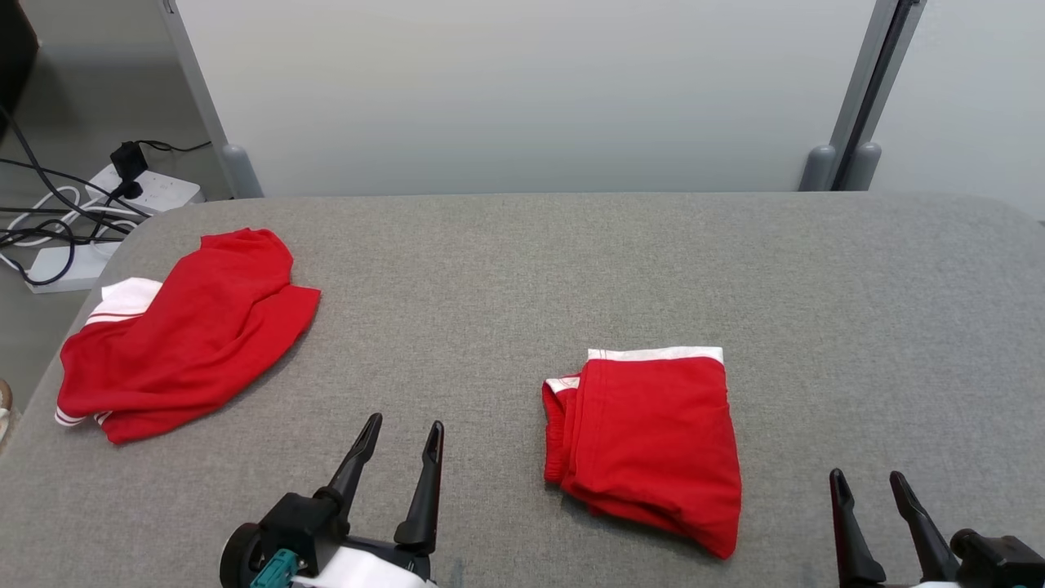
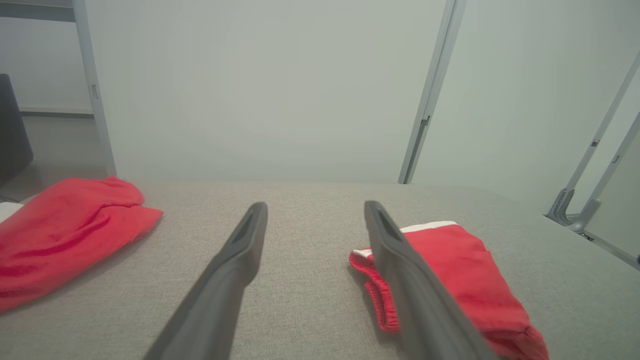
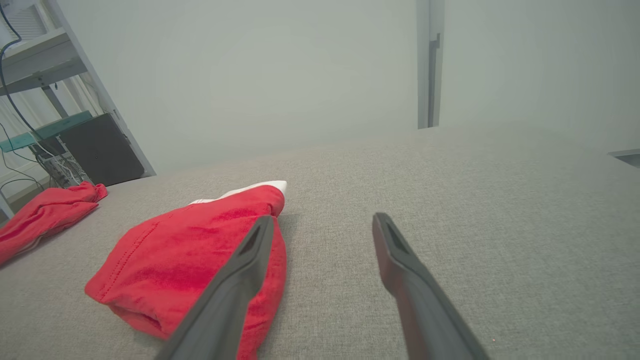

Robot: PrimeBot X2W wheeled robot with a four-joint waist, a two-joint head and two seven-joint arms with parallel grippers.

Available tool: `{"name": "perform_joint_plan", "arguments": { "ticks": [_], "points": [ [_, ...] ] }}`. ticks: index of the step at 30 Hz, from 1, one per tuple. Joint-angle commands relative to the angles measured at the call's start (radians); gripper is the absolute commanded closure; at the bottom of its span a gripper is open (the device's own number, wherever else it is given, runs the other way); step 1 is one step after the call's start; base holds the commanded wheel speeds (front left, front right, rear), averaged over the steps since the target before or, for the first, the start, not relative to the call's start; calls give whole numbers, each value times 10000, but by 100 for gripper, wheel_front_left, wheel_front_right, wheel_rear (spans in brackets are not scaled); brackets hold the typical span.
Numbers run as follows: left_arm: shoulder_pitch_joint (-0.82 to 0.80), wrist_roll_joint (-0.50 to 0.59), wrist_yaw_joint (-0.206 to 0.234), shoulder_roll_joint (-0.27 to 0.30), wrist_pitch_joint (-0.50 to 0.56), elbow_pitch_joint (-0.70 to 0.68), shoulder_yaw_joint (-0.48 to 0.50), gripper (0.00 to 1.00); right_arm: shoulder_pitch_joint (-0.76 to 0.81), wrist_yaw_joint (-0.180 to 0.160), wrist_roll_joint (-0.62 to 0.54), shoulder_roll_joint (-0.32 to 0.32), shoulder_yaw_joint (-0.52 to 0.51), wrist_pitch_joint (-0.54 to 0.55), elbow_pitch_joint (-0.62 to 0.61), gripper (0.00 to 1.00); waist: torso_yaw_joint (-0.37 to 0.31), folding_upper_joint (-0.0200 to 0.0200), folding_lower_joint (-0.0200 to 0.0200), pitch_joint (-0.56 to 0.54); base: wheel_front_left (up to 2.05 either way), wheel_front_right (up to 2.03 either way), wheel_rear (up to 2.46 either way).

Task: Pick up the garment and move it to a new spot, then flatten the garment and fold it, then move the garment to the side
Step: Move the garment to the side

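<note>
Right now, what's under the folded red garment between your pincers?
The folded red garment lies flat on the grey table; a white band peeks out at its far edge. Whatever lies beneath its layers is covered, so I cannot tell.

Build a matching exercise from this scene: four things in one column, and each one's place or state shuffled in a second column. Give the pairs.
Things
1. folded garment
2. crumpled garment
3. power strip
4. left gripper

Places or states
A. off the table, beyond its far left corner, with cables plugged in
B. open and empty, low in the head view
C. loosely heaped on the table's left part
D. a neat rectangle near the table's front middle

Pairs: 1-D, 2-C, 3-A, 4-B
</note>
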Motion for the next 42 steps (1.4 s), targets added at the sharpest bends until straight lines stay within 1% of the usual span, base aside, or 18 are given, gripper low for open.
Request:
{"name": "perform_joint_plan", "arguments": {
  "ticks": [1, 9, 13, 18, 21, 26, 31, 33, 36, 42],
  "points": [
    [-195, 86, -35, 12, -103, -210, 354, 0, -231, 42, 59, -115, 152, -136, -291, 0, -2, 0, 0, -6, 0, 0, 0],
    [-217, 89, -75, 12, -103, -188, 243, 0, -328, 42, 507, -114, 296, -137, -125, 0, 69, 0, 0, -35, 0, 0, 0],
    [-223, 90, -77, 12, -103, -195, 192, 0, -673, 42, 1351, -114, 459, -137, 314, 0, 140, 0, 0, 25, 0, 0, 0],
    [-312, 93, -93, 12, -103, -180, 88, 0, -1567, 42, 2533, -115, 985, -110, 1374, 0, 303, 0, 0, 206, 0, 0, 0],
    [-398, 118, -96, 12, -103, -172, 54, 0, -2308, 42, 3266, -163, 1253, 145, 2092, 0, 387, 0, 0, 354, 0, 0, 0],
    [-550, 149, -107, 12, -103, -179, -38, 0, -3605, 42, 4091, -326, 1706, 655, 3317, 0, 572, 0, 0, 695, 0, 0, 0],
    [-786, 130, -133, 12, -103, -162, -179, 0, -4623, 42, 4838, -621, 2291, 1235, 4287, 0, 798, 0, 0, 1005, 0, 0, 0],
    [-823, 130, -131, 12, -103, -146, -189, 0, -4768, 42, 5047, -651, 2359, 1343, 4459, 0, 828, 0, 0, 1039, 0, 0, 0],
    [-939, 123, -127, 12, -103, -114, -218, 0, -5105, 42, 5571, -791, 2699, 1741, 4884, 0, 927, 0, 0, 1128, 0, 0, 0],
    [-1082, 70, -103, 12, -103, -73, -257, 0, -5481, 42, 6197, -1043, 3393, 2459, 5749, 0, 1064, 0, 0, 1181, 0, 0, 0]
  ]
}}
